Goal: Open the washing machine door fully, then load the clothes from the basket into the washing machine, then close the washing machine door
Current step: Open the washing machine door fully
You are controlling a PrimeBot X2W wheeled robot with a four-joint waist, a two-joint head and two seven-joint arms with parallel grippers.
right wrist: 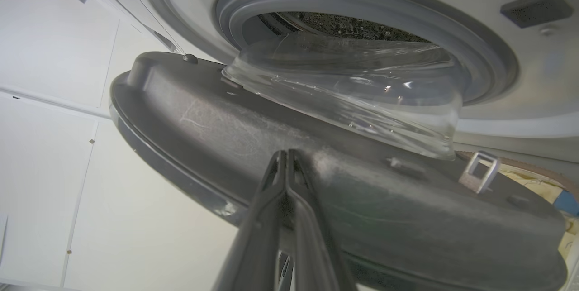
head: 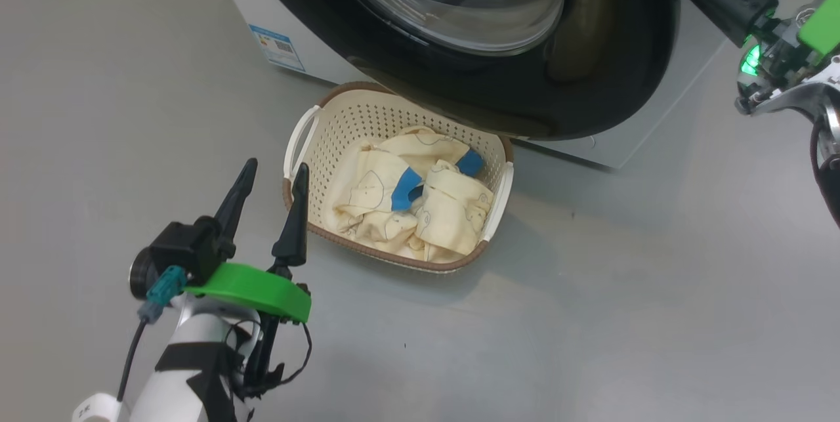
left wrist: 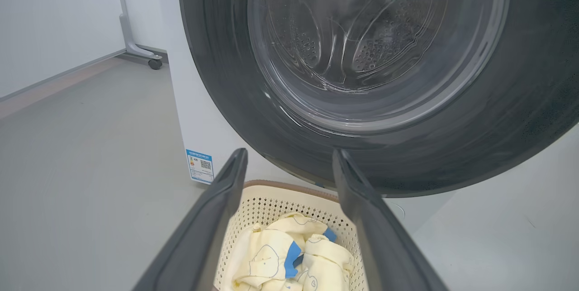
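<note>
Left hand: spread, beside your cream perforated basket.
Right hand: pressed together, tips against glossy black round door, inner rim; door ajar.
Clothes: pale yellow fabric, in basket.

The 2 fingers stand wide apart with nothing between them. Framed in the gap below is the basket, holding pale yellow clothes with blue patches. Above it looms the round black-rimmed door, dimpled steel showing through its glass. A blue sticker sits low on the white washing machine. The grey floor lies left, with a wheeled stand leg beyond
</note>
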